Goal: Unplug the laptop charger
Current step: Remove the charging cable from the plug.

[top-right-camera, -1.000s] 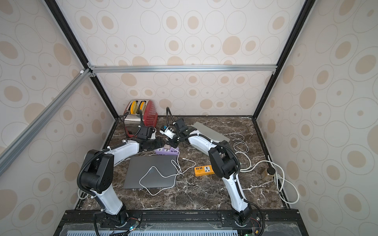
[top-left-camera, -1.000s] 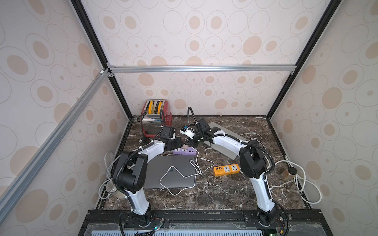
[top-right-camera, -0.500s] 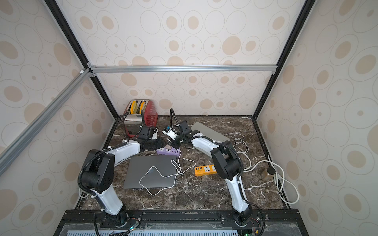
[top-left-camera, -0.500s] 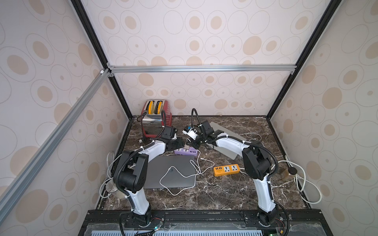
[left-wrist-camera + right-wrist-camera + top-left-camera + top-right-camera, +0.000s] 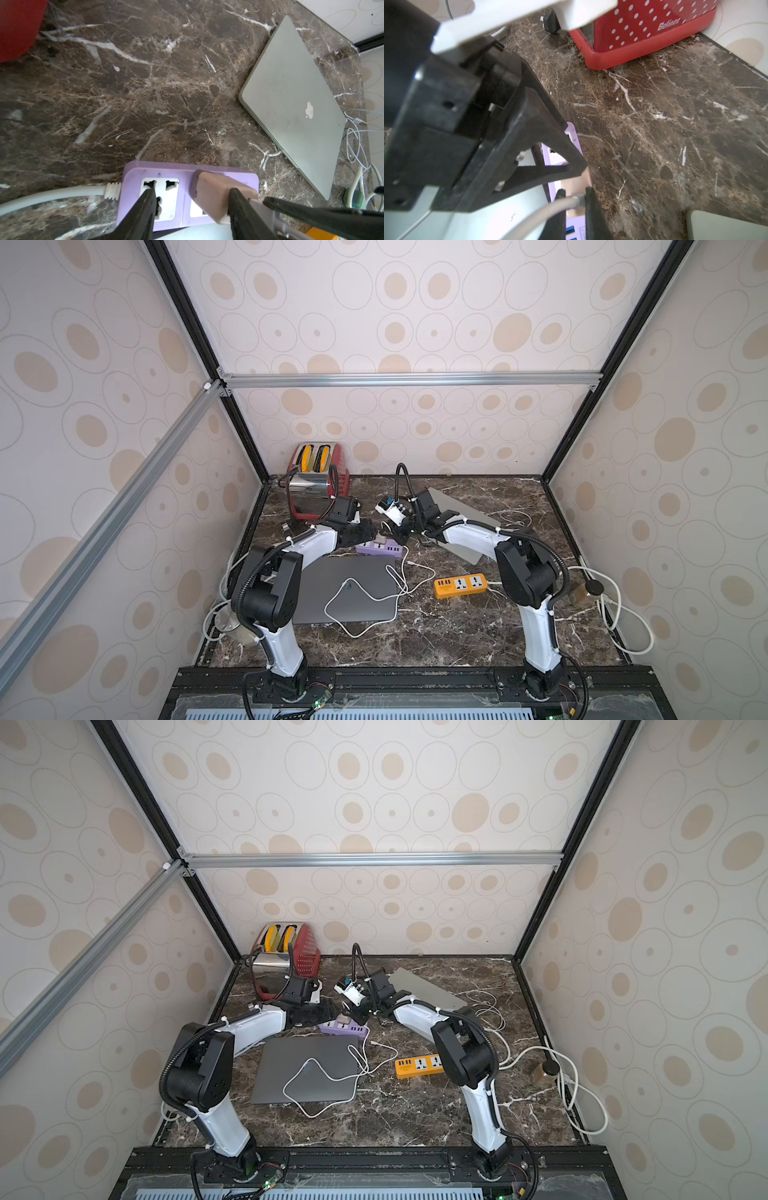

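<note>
The charger (image 5: 380, 539) sits plugged into the top of the power strip (image 5: 380, 550), which lies toward the back of the table (image 5: 457, 635). Behind that strip and to its left stands the toaster (image 5: 313, 485). Behind it to the right lies the far laptop (image 5: 469, 510). Just in front of the strip lies the near laptop (image 5: 332, 601), with a cable (image 5: 348, 579) looped on its lid. In front and to the right lies a second power strip (image 5: 460, 585). Well beyond that, farther right, is a jar (image 5: 584, 593).

Purple strip (image 5: 133, 187) — pinkish, perhaps beige, charger (image 5: 212, 193).
</note>
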